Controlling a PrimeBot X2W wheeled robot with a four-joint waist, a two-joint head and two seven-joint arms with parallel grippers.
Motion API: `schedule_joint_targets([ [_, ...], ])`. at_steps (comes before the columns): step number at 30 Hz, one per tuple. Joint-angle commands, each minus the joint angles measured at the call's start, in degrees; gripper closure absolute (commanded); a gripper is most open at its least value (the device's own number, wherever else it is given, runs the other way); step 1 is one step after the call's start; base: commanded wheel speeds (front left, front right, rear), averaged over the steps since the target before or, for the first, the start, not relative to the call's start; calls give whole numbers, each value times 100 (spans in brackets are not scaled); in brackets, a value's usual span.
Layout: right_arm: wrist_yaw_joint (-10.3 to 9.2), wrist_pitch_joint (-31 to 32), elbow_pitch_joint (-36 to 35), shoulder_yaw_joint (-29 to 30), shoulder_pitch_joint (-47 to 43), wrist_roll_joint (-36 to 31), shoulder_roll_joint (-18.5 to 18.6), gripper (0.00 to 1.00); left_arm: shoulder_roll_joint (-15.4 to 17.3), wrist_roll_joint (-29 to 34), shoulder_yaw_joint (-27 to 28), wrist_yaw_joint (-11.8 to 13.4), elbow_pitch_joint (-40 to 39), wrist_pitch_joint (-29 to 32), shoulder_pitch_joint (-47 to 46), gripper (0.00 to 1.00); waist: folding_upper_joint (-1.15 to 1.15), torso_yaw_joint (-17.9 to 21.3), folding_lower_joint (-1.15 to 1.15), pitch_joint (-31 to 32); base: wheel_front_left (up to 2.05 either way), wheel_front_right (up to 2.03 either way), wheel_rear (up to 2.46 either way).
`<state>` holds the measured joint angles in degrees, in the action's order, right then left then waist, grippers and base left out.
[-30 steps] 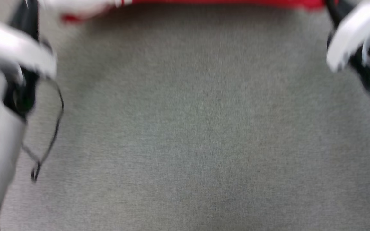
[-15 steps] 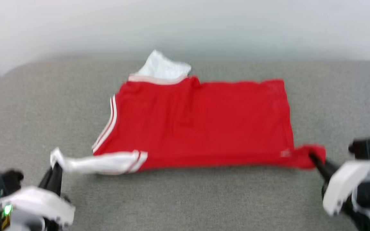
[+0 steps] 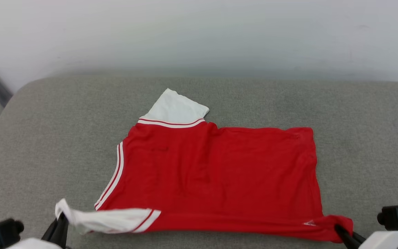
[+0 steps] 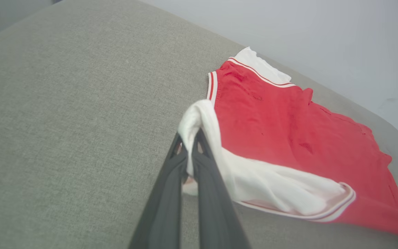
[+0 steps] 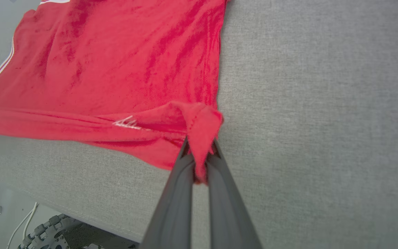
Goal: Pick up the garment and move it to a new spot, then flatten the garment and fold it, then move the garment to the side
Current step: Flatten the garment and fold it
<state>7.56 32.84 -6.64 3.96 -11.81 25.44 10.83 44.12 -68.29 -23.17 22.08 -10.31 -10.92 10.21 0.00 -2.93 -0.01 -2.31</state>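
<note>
Holding garment (image 3: pixel 219 173) corners still, view sharper (camera tilted up)

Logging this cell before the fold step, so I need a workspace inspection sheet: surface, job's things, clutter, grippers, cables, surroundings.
Surface: grey woven pad, rounded far corners.
Job's things: garment, red with white sleeves, spread out, no number showing; near edge lifted at two corners.
Clutter: nothing seen.
Grippers: left gripper shut on the near white sleeve; right gripper shut on the red hem corner.
Cables: white cables below the pad's near edge.
Surroundings: pale wall behind; toothed wheel beneath the edge.
</note>
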Motion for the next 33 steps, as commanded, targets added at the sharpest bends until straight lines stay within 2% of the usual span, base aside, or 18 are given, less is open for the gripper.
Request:
schedule_joint_targets([
  [1, -14, 28, -19, 44, 104, -55, -27, 100, 6, 54, 30, -14, 11, -5, -188, 100, 0, 21, 1, -62, 0, 0, 0],
  [6, -12, 135, 152, -109, 657, -255, -40, 100, -276, 243, -213, -293, 306, 126, -1033, 100, 0, 36, 1, -345, 0, 0, 0],
  [12, -11, 145, 638, -370, 1385, -395, 26, 100, -623, 377, -543, -744, 1126, 392, -1996, 100, 0, 45, 1, -743, 0, 0, 0],
  [23, -11, -222, 1820, -980, 2113, -497, 198, 99, -996, 270, -971, -1327, 2413, 925, -2590, 100, 0, 71, 1, -1061, 0, 0, 0],
  [24, -11, -279, 1916, -1013, 2111, -472, 198, 71, -1026, 234, -1002, -1374, 2473, 984, -2604, 100, 0, 64, 1, -1058, 0, 0, 0],
  [25, -11, -342, 2008, -1031, 2109, -451, 205, 20, -1075, 161, -1021, -1445, 2542, 1044, -2615, 96, 0, 53, 1, -1053, 0, 0, 0],
  [26, -11, -413, 2070, -1055, 2117, -459, 227, 0, -1112, 129, -1029, -1495, 2604, 1067, -2621, 64, 0, 43, 1, -1042, 0, 0, 0],
  [27, -11, -477, 2124, -1093, 2112, -444, 240, 0, -1127, 99, -1029, -1547, 2670, 1082, -2626, 27, 0, 39, 1, -1023, 0, 0, 0],
  [28, -12, -554, 2163, -1123, 2100, -418, 253, 0, -1164, 40, -995, -1599, 2730, 1048, -2621, 0, 0, 38, 1, -1002, 0, 0, 0],
  [33, -11, -1095, 2093, -1207, 1967, -341, 353, 0, -1175, -11, -859, -1682, 2934, 853, -2626, 0, 0, 60, 1, -820, 0, 0, 0],
])
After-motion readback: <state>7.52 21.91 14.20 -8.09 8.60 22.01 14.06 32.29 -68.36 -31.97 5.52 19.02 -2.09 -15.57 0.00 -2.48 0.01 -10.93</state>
